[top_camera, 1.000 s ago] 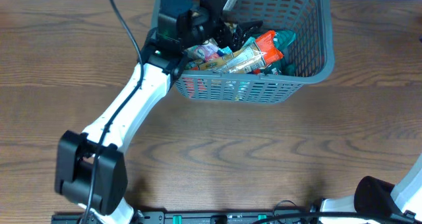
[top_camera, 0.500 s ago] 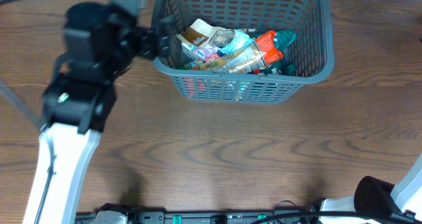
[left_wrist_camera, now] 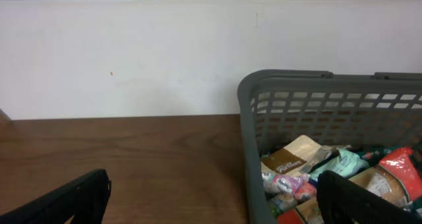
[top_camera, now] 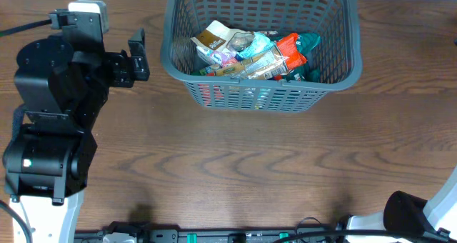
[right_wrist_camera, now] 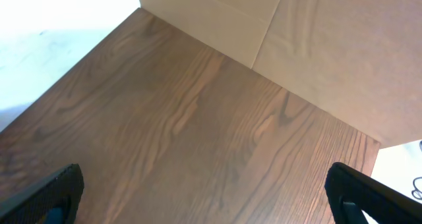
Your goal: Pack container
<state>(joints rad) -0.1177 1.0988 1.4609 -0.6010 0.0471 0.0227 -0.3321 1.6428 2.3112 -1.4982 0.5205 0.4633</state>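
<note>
The dark grey slotted container (top_camera: 343,75) stands at the table's far middle and holds a pile of several snack packets (top_camera: 250,53). My left gripper (top_camera: 136,55) is open and empty, just left of the container's left wall and apart from it. In the left wrist view the left gripper (left_wrist_camera: 211,204) has its fingers spread wide, with the container wall (left_wrist_camera: 247,138) and the packets (left_wrist_camera: 290,161) at the right. My right gripper (right_wrist_camera: 204,188) is open and empty over bare wood; it does not show in the overhead view.
The left arm's black body (top_camera: 50,129) fills the table's left side. The right arm's base (top_camera: 407,214) sits at the front right corner. A white wall (left_wrist_camera: 132,53) runs behind the table. Pale boards (right_wrist_camera: 316,46) border the wood in the right wrist view.
My left gripper has pulled out of the container's left end and swung left, now outside the wall. A brown-and-white packet now shows on the pile where it was. The container has not moved.
</note>
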